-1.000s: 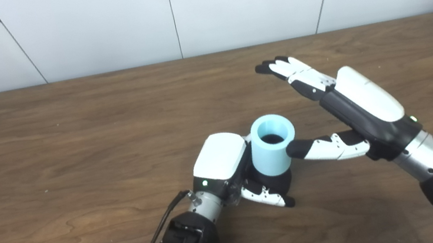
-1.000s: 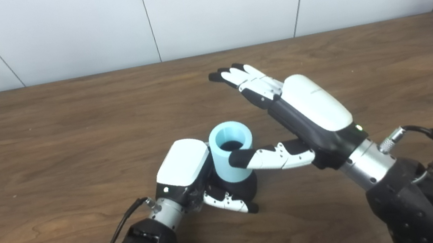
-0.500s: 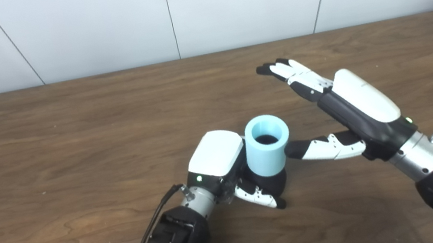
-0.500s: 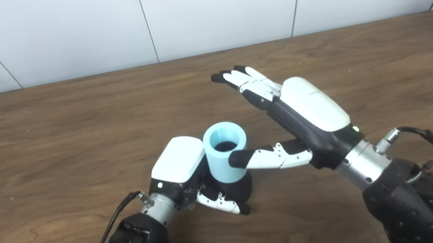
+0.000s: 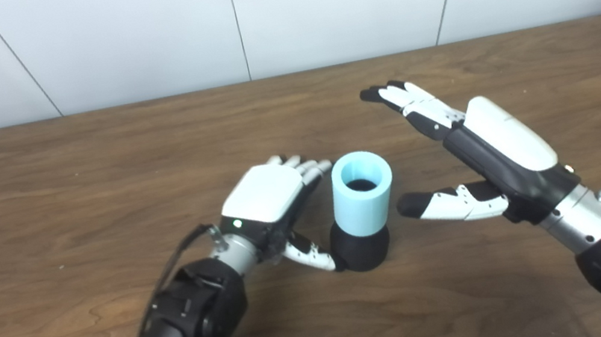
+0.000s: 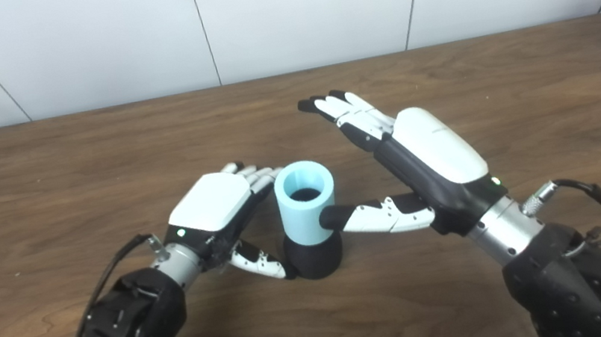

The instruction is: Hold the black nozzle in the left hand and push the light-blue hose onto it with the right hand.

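1. Left eye view: light-blue hose (image 5: 362,193) seated upright over black nozzle (image 5: 361,251), only the nozzle's wide base showing below the blue sleeve; base resting on table (image 5: 36,194).
2. Left hand (image 5: 263,196) released, fingers (image 5: 310,169) spread and reaching past the hose's far-left side; thumb tip touching or just short of the nozzle base, hard to tell which. Holding nothing.
3. Right hand (image 5: 495,145) also unclenched, fingers extended away and above the table; thumb pointing at the hose from the right, just beside it, apparently apart in one view and overlapping it in the other. Grasping nothing.
4. Joined pair standing between the two hands, nearer the left.
5. Judged essentially done: hose on nozzle, both hands off. Depth of seating impossible to confirm. Likely left: pulling both hands clear.
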{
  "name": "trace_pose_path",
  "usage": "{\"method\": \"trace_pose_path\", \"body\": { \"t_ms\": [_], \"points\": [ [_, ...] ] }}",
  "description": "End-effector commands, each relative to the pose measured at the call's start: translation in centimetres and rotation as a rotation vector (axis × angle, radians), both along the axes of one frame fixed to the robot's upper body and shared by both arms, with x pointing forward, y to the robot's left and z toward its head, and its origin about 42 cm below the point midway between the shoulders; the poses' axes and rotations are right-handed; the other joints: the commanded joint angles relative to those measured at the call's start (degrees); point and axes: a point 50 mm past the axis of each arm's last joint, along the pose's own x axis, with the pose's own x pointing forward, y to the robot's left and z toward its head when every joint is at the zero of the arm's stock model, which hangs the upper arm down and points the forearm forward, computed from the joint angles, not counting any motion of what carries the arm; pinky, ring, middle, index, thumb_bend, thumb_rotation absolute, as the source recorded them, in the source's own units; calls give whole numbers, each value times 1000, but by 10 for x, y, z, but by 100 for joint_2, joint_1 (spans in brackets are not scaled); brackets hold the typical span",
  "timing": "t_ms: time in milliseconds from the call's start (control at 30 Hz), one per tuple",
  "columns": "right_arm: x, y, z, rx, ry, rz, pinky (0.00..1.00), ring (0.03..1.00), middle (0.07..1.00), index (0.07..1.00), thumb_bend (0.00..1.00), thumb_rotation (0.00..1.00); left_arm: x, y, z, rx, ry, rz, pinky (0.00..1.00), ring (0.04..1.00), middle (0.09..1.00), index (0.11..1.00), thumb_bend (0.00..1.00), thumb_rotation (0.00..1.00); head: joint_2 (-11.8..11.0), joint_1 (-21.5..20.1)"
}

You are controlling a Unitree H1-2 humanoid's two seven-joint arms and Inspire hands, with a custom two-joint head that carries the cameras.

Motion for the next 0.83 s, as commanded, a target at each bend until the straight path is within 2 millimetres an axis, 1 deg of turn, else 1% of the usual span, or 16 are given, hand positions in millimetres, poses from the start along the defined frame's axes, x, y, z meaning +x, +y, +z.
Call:
{"method": "trace_pose_path", "body": {
  "t_ms": [0,167,233,333,400,467,500,533,567,633,667,700,733,767,800],
  "points": [
    [0,1,7,4,-57,-3,872,982,953,952,587,1000,2,-2,21,-17,-68,-27,1000,999,993,992,1000,380,4,4],
    [0,1,6,6,-57,-6,863,980,953,952,588,1000,4,4,23,-18,-85,-16,1000,1000,1000,1000,1000,396,-10,0],
    [0,1,6,16,-52,-7,870,980,953,950,587,1000,5,10,23,-13,-90,-10,1000,1000,1000,1000,1000,423,-11,-6],
    [1,-1,5,29,-46,-20,870,975,948,945,588,1000,8,21,26,-42,-84,12,1000,1000,1000,1000,1000,438,-9,-16],
    [4,-3,-1,69,-22,-44,865,964,941,936,589,1000,10,34,32,-104,-51,39,1000,1000,1000,1000,1000,443,-10,-32],
    [6,-4,-5,96,-6,-62,856,949,931,924,583,1000,11,43,36,-160,-25,56,1000,1000,1000,1000,1000,437,-12,-29],
    [8,-4,-9,115,4,-79,849,941,927,919,578,1000,11,49,38,-212,-16,72,1000,1000,1000,1000,1000,429,-15,-36],
    [11,-5,-13,130,14,-105,847,932,922,912,565,1000,11,56,40,-279,-9,96,952,982,986,984,1000,413,-16,-37],
    [15,-5,-18,143,22,-133,840,922,918,906,556,1000,11,64,41,-347,-4,134,880,951,962,957,971,360,-14,-45],
    [22,-5,-27,164,30,-183,820,902,911,902,542,1000,9,78,41,-453,-15,208,765,894,918,908,854,249,-11,-75],
    [26,-5,-32,177,32,-211,798,883,907,900,535,1000,8,85,39,-527,-21,255,743,869,897,889,810,219,-10,-82],
    [30,-5,-36,193,40,-240,741,835,888,898,515,1000,8,91,37,-599,-25,305,735,838,867,860,767,172,-10,-94],
    [32,-5,-39,204,44,-259,721,819,882,897,506,1000,7,95,35,-646,-27,339,732,824,853,846,741,174,-9,-98],
    [36,-4,-45,259,69,-272,710,810,879,897,501,1000,5,102,30,-722,-20,381,731,817,846,839,727,176,-8,-116],
    [40,-3,-51,319,89,-272,747,834,893,904,474,1000,4,109,25,-792,-3,417,740,820,850,844,680,238,-8,-120]
  ]
}}
